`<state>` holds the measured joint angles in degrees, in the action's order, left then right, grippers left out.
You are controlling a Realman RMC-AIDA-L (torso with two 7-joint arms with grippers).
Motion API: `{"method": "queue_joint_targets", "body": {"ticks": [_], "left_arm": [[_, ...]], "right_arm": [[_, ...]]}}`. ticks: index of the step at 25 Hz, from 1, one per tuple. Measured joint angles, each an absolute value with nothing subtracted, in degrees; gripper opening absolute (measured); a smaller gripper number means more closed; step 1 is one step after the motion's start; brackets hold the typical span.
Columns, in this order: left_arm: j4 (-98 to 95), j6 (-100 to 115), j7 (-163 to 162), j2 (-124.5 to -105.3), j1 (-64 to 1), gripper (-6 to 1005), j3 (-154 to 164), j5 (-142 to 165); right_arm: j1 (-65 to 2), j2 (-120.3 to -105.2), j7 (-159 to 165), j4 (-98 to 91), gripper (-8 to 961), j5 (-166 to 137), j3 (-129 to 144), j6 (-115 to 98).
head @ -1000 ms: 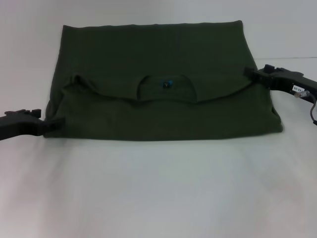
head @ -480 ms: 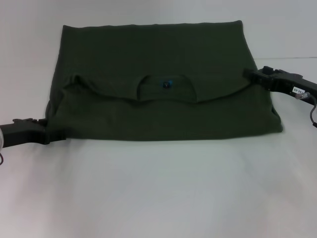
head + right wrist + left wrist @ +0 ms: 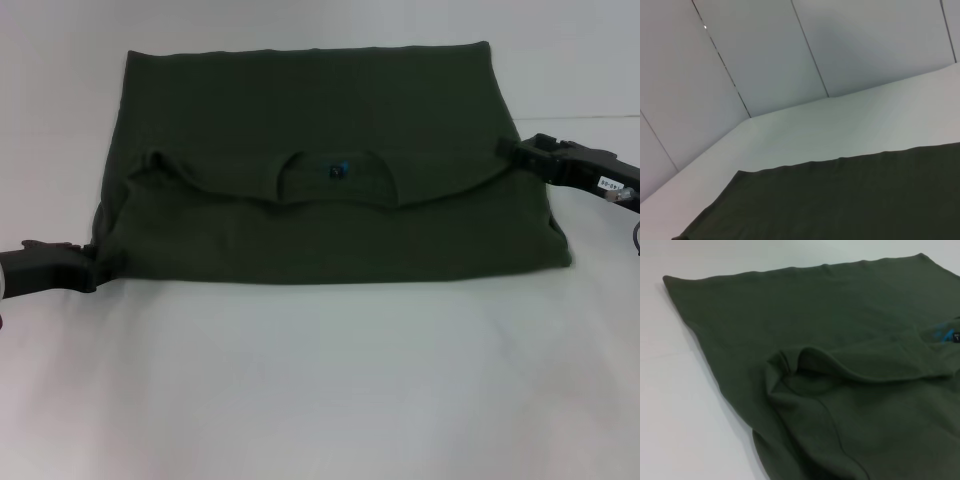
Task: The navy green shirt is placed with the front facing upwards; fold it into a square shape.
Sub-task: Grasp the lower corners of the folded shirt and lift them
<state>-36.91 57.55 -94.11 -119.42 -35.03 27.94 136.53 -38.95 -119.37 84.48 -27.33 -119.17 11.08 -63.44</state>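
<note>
The navy green shirt (image 3: 330,170) lies folded into a wide rectangle on the white counter (image 3: 330,390), bare surface open along its near edge. The left gripper (image 3: 100,268) meets its near left corner and the right gripper (image 3: 505,150) its right edge; whether either pair of jaws pinches cloth cannot be told.

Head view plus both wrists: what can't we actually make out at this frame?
- left gripper, head view: fingertips merge with the dark edge of the navy green shirt; grip unclear. Left wrist view shows no fingers.
- right gripper, head view: same problem at the right edge; right wrist view shows only cloth, table, wall.
- Small blue print in the centre fold: visible, unreadable.
</note>
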Motion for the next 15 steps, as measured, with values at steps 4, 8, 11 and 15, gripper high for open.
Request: {"method": "queue_joint_targets", "body": {"ticks": [4,8,11,15], "left_arm": [[-36.91,57.56,-93.68,-119.56,-34.98,458,28.08,136.58],[-36.97,57.94,-93.54,-119.63,-34.88,299,28.20,136.48],[-37.15,58.17,-93.48,-119.69,-34.82,186,28.22,136.23],[-37.18,58.18,-93.39,-119.75,-34.84,51,28.21,136.04]], "right_arm": [[-38.46,-119.37,84.62,-27.97,784,-119.12,10.86,-64.47],[-37.72,-119.41,84.63,-29.11,782,-119.09,11.31,-65.77],[-36.01,-119.37,84.64,-31.08,780,-119.09,11.47,-67.43],[-33.01,-119.02,85.65,-34.13,779,-119.32,11.95,-69.43]]}}
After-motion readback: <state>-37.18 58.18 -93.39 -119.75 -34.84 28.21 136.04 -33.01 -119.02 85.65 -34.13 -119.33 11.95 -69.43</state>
